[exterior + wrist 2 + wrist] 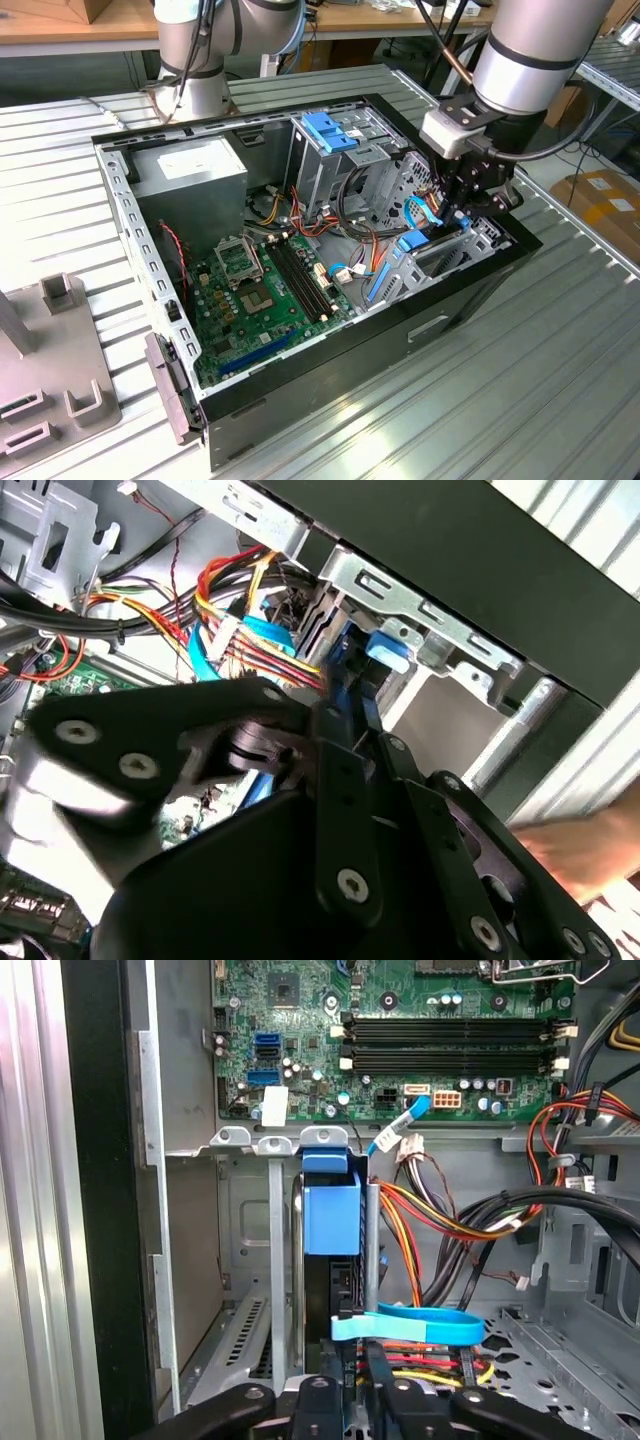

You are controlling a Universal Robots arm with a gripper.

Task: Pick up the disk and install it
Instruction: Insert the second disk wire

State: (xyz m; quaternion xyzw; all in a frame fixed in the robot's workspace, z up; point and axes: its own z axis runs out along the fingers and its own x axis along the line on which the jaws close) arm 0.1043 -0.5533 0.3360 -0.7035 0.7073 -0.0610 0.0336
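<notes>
The disk (330, 1215) stands on edge inside the metal drive bay (275, 1260) at the open computer case's corner, its bright blue carrier end toward the motherboard. In the exterior view the blue end of the disk (412, 241) shows just below my gripper (462, 205), at the case's right side. My gripper (348, 1400) reaches down into the bay, and its black fingers (312, 1398) are almost shut at the disk's near edge. In the second wrist view my gripper (345, 725) is almost shut beside the blue carrier (385, 650), which sits between the bay's steel rails.
A blue flat data cable (410, 1325) and orange-yellow power wires (440, 1222) lie right beside the bay. Deeper in the case sit the motherboard (265, 290), the grey power-supply box (190, 170) and a metal cage with a blue cap (330, 130). A cardboard box (600, 200) stands off the table.
</notes>
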